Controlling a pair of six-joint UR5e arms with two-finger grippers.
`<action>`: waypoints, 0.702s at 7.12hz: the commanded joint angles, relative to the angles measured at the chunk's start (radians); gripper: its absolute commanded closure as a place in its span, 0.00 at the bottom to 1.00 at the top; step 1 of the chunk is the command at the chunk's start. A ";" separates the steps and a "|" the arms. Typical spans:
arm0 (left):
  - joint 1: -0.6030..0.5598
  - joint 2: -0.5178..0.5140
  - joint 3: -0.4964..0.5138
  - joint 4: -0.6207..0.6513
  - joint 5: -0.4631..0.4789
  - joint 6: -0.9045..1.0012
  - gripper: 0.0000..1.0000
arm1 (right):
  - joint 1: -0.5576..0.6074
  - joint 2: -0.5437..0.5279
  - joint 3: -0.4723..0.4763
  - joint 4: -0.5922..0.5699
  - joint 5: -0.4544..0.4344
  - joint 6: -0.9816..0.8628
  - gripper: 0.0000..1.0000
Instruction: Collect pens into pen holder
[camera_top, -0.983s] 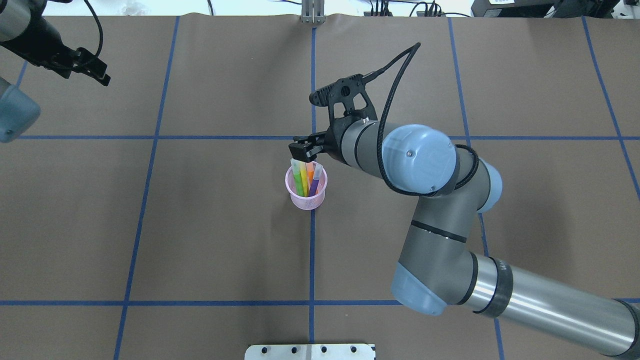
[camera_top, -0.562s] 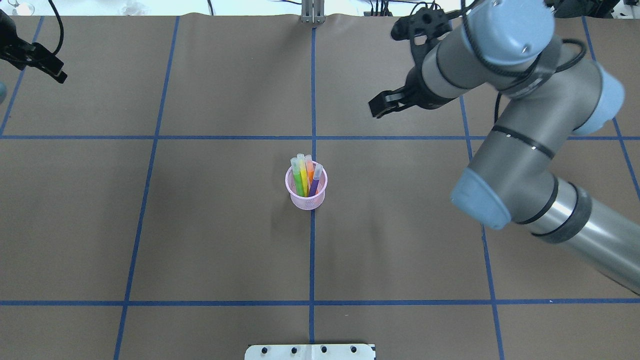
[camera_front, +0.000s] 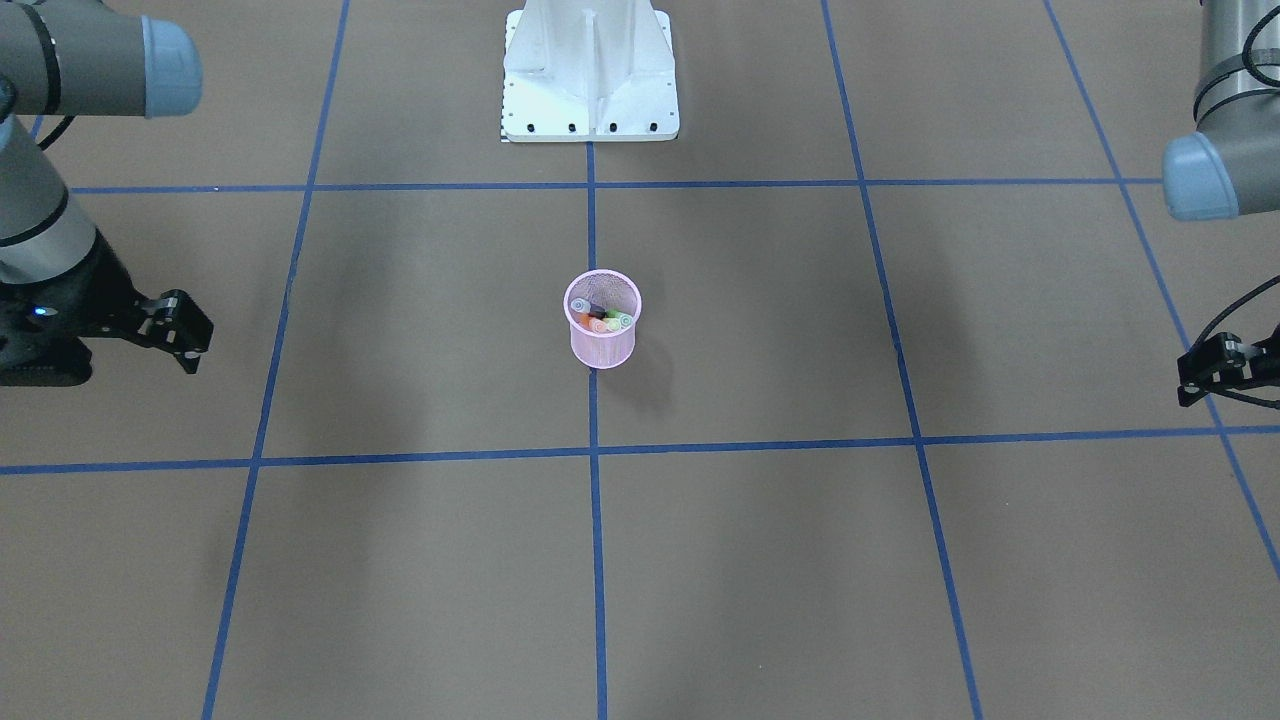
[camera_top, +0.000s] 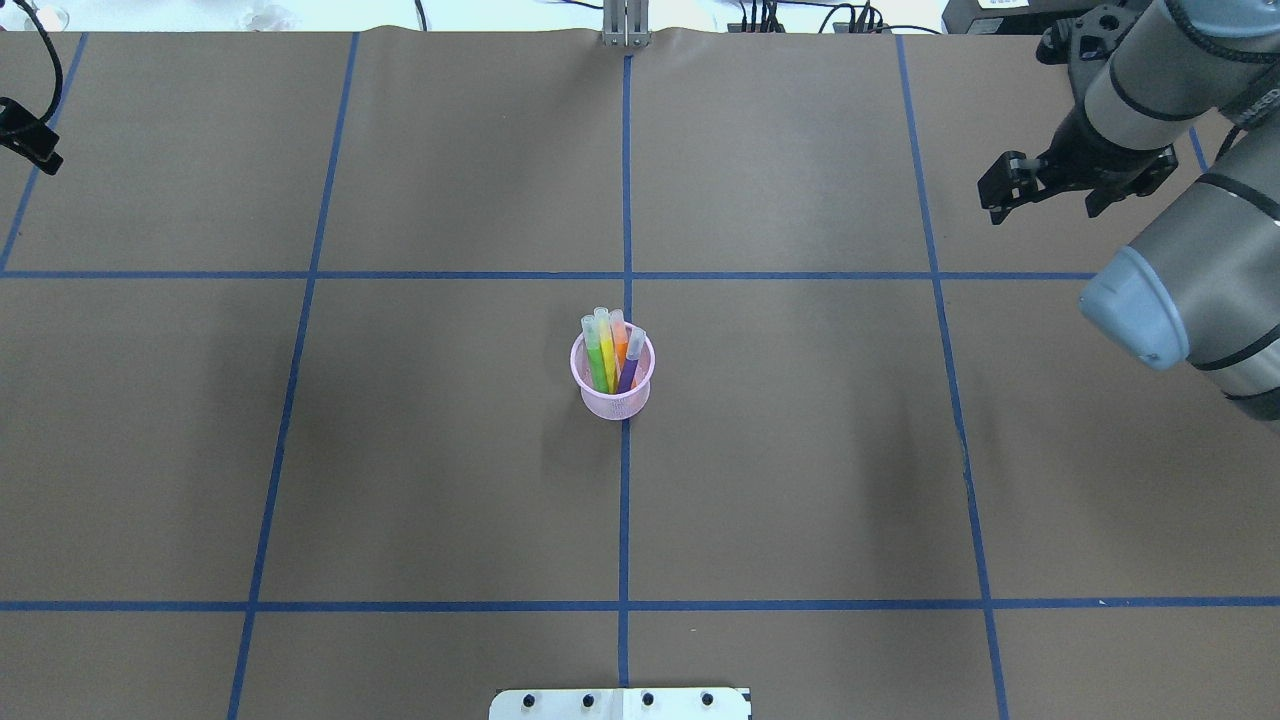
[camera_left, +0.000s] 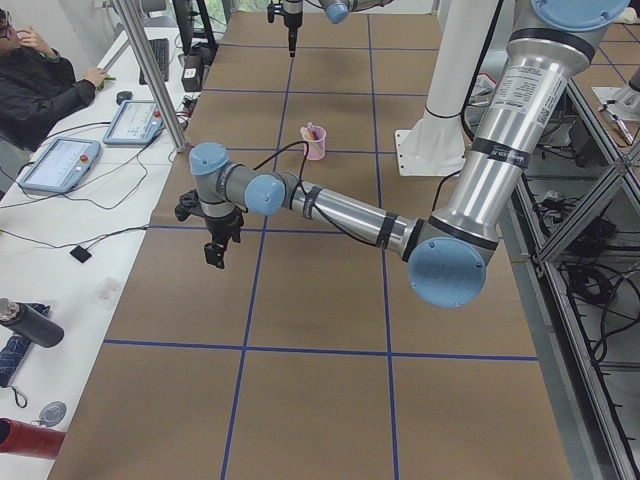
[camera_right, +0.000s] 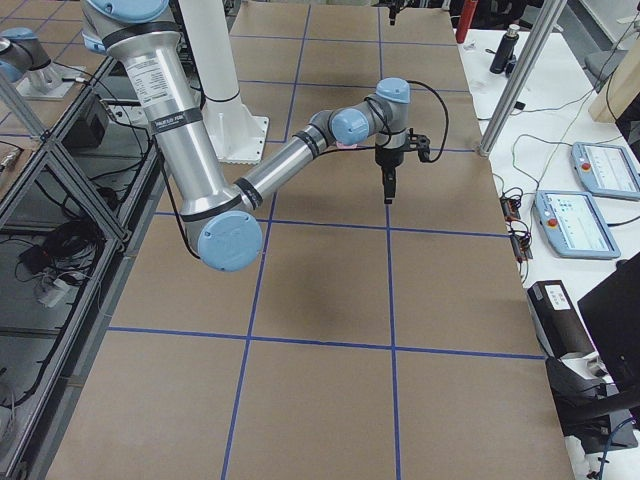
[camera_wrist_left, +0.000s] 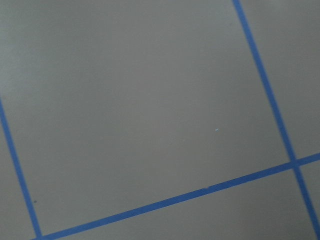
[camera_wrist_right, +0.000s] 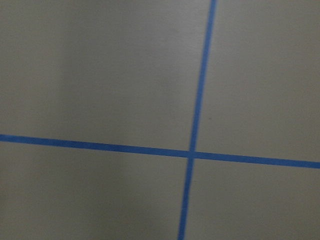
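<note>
The pink mesh pen holder (camera_top: 612, 392) (camera_front: 601, 343) (camera_left: 316, 145) stands upright at the table's middle, on the centre blue line. The green, yellow, orange and purple pens (camera_top: 609, 350) (camera_front: 600, 320) stand inside it, caps sticking out above the rim. My right gripper (camera_top: 996, 195) (camera_front: 190, 345) (camera_right: 388, 190) hovers far to the right of the cup, open and empty. At the far left edge my left gripper (camera_top: 38, 155) (camera_front: 1192, 385) (camera_left: 215, 255) also looks open and holds nothing. Both wrist views show only brown table paper and blue tape lines.
The robot's white base plate (camera_front: 590, 100) (camera_top: 620, 703) sits at the near table edge. A person (camera_left: 40, 90) sits at a side desk with control tablets (camera_left: 60, 160). The same desk with tablets (camera_right: 600, 165) and bottles (camera_right: 500, 50) flanks the far side.
My right gripper moved from just above the pens in the cup and swung away to the far right. The left arm drew back toward the left edge. The cup and pens stayed put.
</note>
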 joint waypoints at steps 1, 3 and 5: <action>0.001 0.044 0.047 -0.051 0.019 -0.007 0.00 | 0.053 -0.152 -0.015 0.061 -0.022 -0.012 0.01; -0.054 0.054 0.082 -0.044 0.017 -0.001 0.00 | 0.092 -0.205 -0.022 0.100 0.020 -0.009 0.01; -0.107 0.060 0.082 -0.016 0.011 0.004 0.00 | 0.286 -0.213 -0.134 0.102 0.277 -0.197 0.01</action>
